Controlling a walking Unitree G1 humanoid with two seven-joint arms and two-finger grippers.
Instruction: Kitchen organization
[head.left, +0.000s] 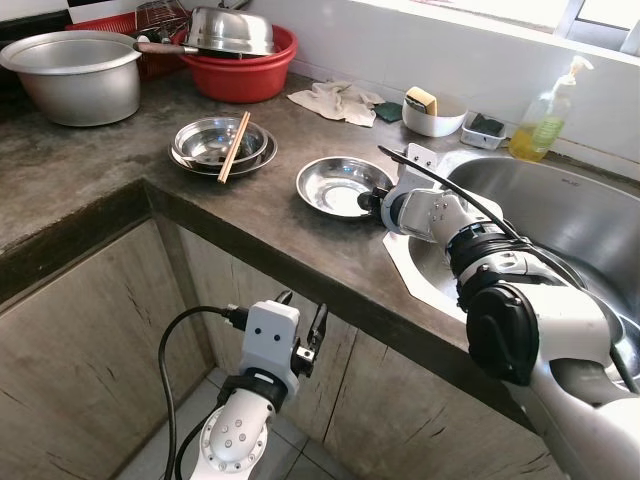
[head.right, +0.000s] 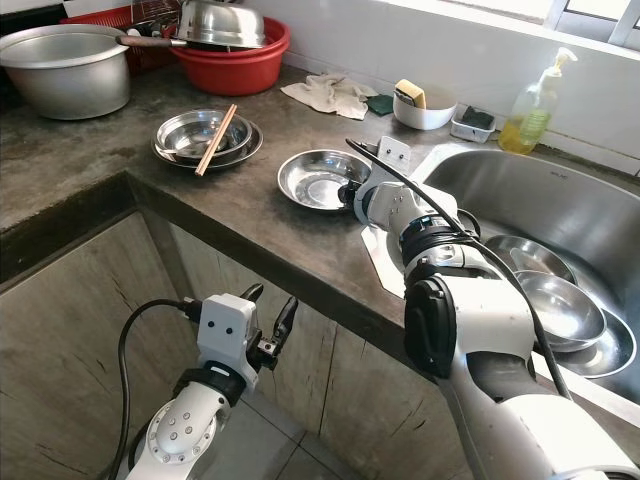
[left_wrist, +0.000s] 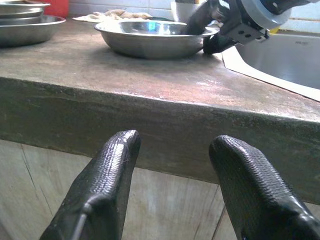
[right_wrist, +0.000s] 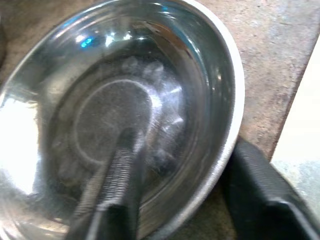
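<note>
Bowl (head.left: 340, 186): on counter (head.left: 90, 170), at 9 o'clock from sink (head.left: 570, 215).
Right gripper (right_wrist: 182, 172): straddles near rim, one finger inside, one outside, not yet pinched.
Left gripper (left_wrist: 175, 185): spread, idle below counter edge.
Advice: squeeze the rim firmly, lift level.

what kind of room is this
Most likely a home kitchen: a steel sink set into a concrete counter, steel bowls and pots stacked about, and a soap dispenser by the window. The right gripper straddles a steel bowl's rim.
</note>
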